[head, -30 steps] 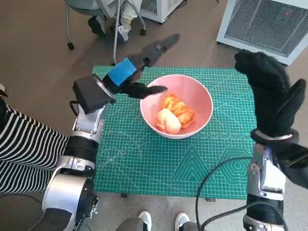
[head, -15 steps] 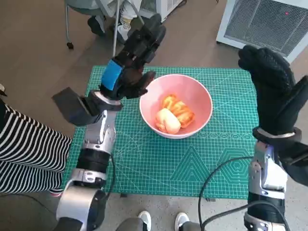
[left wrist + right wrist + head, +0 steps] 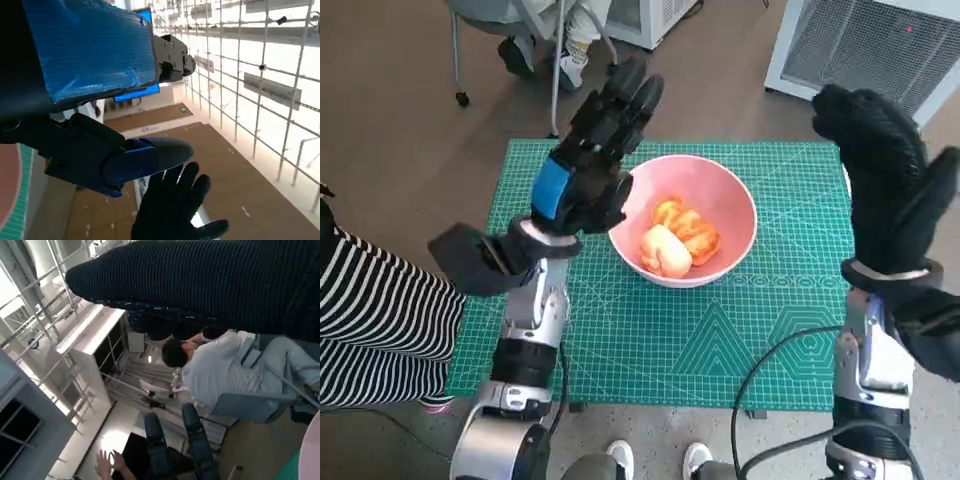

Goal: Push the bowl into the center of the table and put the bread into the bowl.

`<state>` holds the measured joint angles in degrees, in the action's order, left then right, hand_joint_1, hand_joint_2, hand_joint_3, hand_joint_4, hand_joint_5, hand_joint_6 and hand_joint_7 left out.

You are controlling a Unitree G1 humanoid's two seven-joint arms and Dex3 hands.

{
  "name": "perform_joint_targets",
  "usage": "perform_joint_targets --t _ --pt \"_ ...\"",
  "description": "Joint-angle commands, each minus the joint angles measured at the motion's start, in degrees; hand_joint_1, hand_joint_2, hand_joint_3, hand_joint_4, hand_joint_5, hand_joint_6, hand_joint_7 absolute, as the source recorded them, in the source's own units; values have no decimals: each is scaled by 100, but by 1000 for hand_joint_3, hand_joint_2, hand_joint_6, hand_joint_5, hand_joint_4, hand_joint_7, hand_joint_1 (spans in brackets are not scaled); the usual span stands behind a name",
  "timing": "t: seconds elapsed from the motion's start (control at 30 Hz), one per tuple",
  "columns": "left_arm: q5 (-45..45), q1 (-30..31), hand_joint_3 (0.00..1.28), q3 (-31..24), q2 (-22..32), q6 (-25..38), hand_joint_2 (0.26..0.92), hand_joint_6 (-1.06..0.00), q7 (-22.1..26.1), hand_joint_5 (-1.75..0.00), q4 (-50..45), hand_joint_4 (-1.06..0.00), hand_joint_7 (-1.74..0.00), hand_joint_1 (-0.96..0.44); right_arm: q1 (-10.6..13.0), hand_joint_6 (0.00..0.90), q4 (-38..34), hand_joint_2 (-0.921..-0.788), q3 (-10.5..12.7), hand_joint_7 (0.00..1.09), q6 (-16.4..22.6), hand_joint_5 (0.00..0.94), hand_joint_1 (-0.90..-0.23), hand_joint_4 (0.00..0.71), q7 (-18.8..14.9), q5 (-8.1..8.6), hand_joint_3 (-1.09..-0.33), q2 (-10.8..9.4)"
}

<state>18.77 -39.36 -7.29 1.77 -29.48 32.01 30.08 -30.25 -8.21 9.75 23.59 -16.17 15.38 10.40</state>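
Observation:
A pink bowl point(image 3: 725, 205) stands near the middle of the green cutting mat point(image 3: 650, 330), slightly toward its far side. Golden bread point(image 3: 678, 236) lies inside the bowl. My left hand point(image 3: 590, 160) is raised at an upward slant above the mat's left side, beside the bowl's left rim, fingers extended and holding nothing. My right hand point(image 3: 880, 175) in its black glove is lifted high over the mat's right edge, fingers apart and empty. The left wrist view shows my left hand point(image 3: 90, 100) pointing at the ceiling, with my gloved right hand point(image 3: 175, 210) beyond it.
A person in a striped sleeve point(image 3: 370, 320) sits at the left. A chair with someone's legs point(image 3: 545, 40) stands behind the table. A white appliance point(image 3: 880, 50) is at the far right. In the right wrist view a seated person point(image 3: 220, 370) in white shows.
My left hand has risen a little and turned near the bowl's rim, now slanting upward. The right hand stays raised. The bowl and bread have not moved.

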Motion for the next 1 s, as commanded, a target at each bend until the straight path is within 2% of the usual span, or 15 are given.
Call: perform_joint_targets --t 0.03,0.3,0.5,0.73,1.0 --pt "-24 134 645 41 4 -90 921 -3 8 -21 -162 -84 -318 -763 218 97 72 -921 -56 350 -122 0 -699 199 60 -95 -729 -44" --pt "125 268 650 12 -9 -59 921 1 96 -18 -332 -78 -313 -746 444 97 257 -921 -95 350 -107 0 -704 198 78 -142 -731 -38" --pt "261 356 652 -16 -53 -81 921 1 165 -15 -361 -72 -308 -735 550 102 273 -921 -97 352 -93 0 -702 198 69 -112 -732 -41" --pt "326 433 644 -33 -129 -158 921 1 190 -12 -354 -65 -305 -732 609 113 204 -921 -112 357 -83 1 -701 200 69 -76 -724 -96" --pt "338 419 623 -59 -186 -266 921 1 244 -12 -219 -67 -298 -724 632 150 82 -921 -111 375 -89 0 -695 199 38 -4 -674 -145"
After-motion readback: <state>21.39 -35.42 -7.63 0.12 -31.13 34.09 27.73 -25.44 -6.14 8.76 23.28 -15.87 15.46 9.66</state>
